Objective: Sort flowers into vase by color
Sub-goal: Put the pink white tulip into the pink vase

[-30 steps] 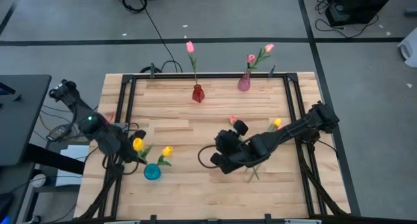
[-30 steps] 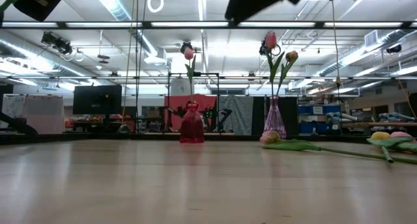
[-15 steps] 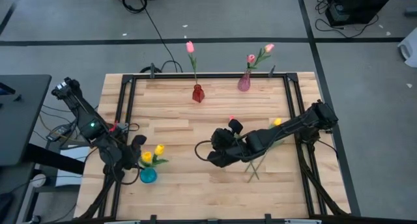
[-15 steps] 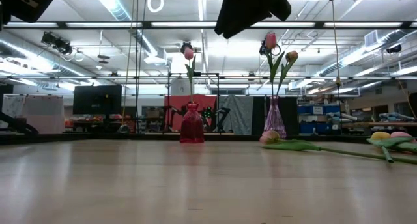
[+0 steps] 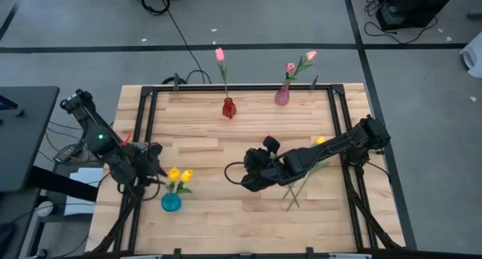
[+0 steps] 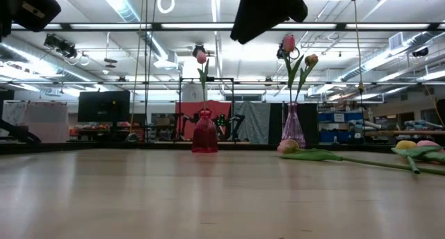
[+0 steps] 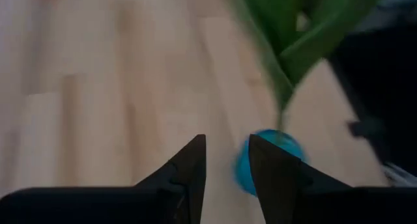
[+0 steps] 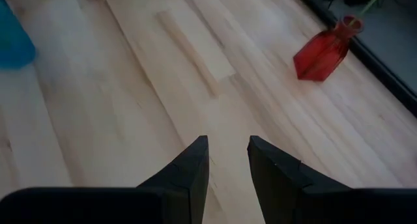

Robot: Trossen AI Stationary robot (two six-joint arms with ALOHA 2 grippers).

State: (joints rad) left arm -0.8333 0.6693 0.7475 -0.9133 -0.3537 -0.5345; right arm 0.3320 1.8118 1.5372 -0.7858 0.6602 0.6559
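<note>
Two yellow flowers (image 5: 181,175) stand with their stems in a small blue vase (image 5: 172,202) near the table's left front. My left gripper (image 5: 157,163) hangs open just left of them, holding nothing. In its wrist view the blue vase (image 7: 270,160) and green stems (image 7: 280,55) lie beyond the fingers (image 7: 189,168). My right gripper (image 5: 248,180) hovers open over the table's middle, with bare wood under its fingers (image 8: 192,162). Loose flowers (image 5: 301,176) lie flat on the wood at the right, under the right arm.
A red vase (image 5: 228,107) with one pink flower (image 5: 219,54) and a pink vase (image 5: 282,95) with two pink flowers (image 5: 300,63) stand at the far edge. A black frame (image 5: 147,123) borders the table. Bare wood lies between the vases and the arms.
My left gripper has opened and let go of the yellow flower. The flower has gone down into the blue vase and now stands beside the other yellow one. The gripper has moved a little toward the table's far edge.
</note>
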